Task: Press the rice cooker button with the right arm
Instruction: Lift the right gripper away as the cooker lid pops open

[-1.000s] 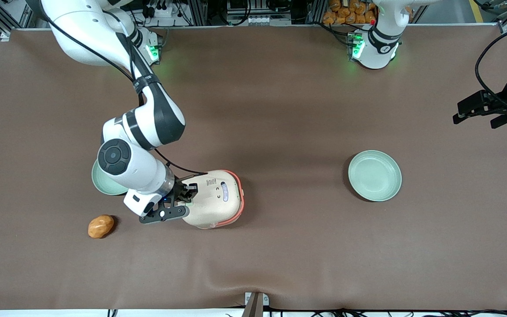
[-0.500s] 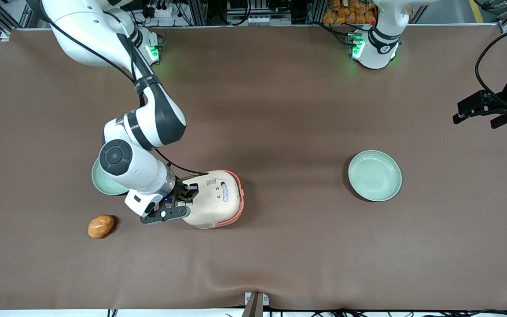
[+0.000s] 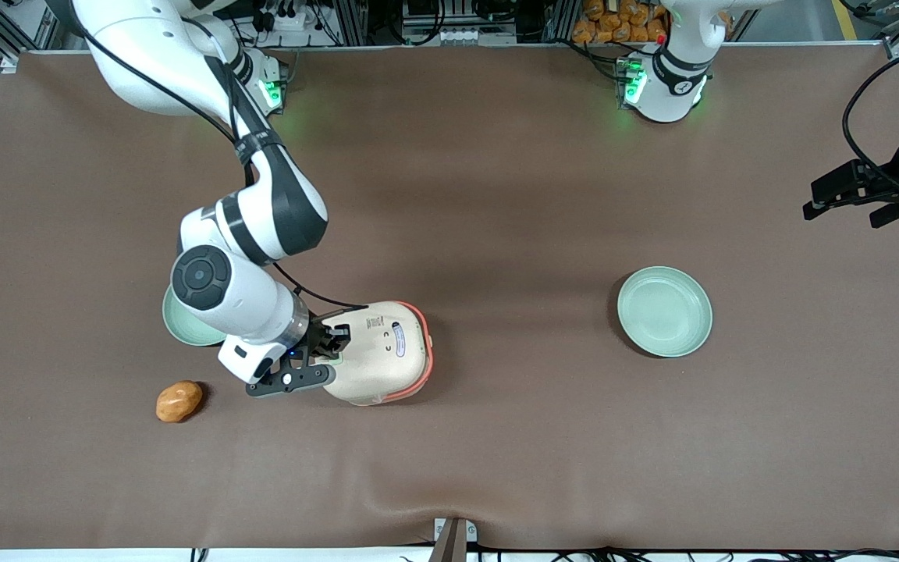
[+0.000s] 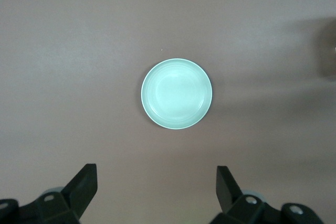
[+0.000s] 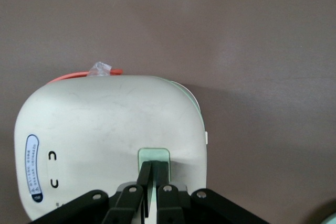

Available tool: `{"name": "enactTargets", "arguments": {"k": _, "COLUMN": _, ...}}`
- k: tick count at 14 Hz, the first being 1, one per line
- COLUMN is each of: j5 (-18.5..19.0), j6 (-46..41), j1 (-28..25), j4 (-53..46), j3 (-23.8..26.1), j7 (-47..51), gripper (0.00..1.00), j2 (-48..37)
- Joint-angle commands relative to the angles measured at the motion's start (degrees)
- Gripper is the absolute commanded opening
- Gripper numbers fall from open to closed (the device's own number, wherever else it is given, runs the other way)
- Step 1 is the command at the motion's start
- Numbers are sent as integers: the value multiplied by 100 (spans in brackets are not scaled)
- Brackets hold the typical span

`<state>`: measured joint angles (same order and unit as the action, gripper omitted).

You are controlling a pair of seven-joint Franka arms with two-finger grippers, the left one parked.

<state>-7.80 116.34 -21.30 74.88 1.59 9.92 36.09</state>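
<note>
The cream-white rice cooker (image 3: 383,355) with orange-red trim and a blue-outlined oval label sits on the brown table. It also shows in the right wrist view (image 5: 100,129). Its pale green button (image 5: 154,155) is on the lid's edge. The right arm (image 3: 246,226) reaches down to the cooker. Its black gripper (image 3: 332,343) is shut, with the fingertips (image 5: 148,167) together on the pale green button.
A pale green plate (image 3: 664,311) lies toward the parked arm's end of the table and shows in the left wrist view (image 4: 177,94). Another pale green plate (image 3: 181,329) is partly hidden under the right arm's wrist. An orange-brown potato-like lump (image 3: 179,401) lies beside the gripper.
The right arm's wrist has barely moved. The gripper stays shut on the cooker's button. The cooker has not moved.
</note>
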Motion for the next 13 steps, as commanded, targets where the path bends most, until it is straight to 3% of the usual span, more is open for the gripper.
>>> {"name": "enactTargets", "arguments": {"k": 1, "j5": -299, "j6": -401, "j1": 38, "j4": -9, "j3": -18, "j7": 54, "gripper": 12, "j2": -409}}
{"name": "enactTargets", "arguments": {"k": 3, "j5": -415, "j6": -795, "j1": 64, "j4": -9, "j3": -18, "j7": 54, "gripper": 22, "j2": -760}}
{"name": "enactTargets", "arguments": {"k": 4, "j5": -415, "j6": -1032, "j1": 91, "j4": 0, "j3": -18, "j7": 63, "gripper": 32, "j2": -962}}
{"name": "enactTargets", "arguments": {"k": 8, "j5": -398, "j6": -1876, "j1": 503, "j4": 44, "j3": -1, "j7": 63, "gripper": 97, "j2": -1744}}
{"name": "enactTargets", "arguments": {"k": 13, "j5": -302, "j6": -3352, "j1": 1486, "j4": 114, "j3": 227, "j7": 10, "gripper": 100, "j2": -2562}}
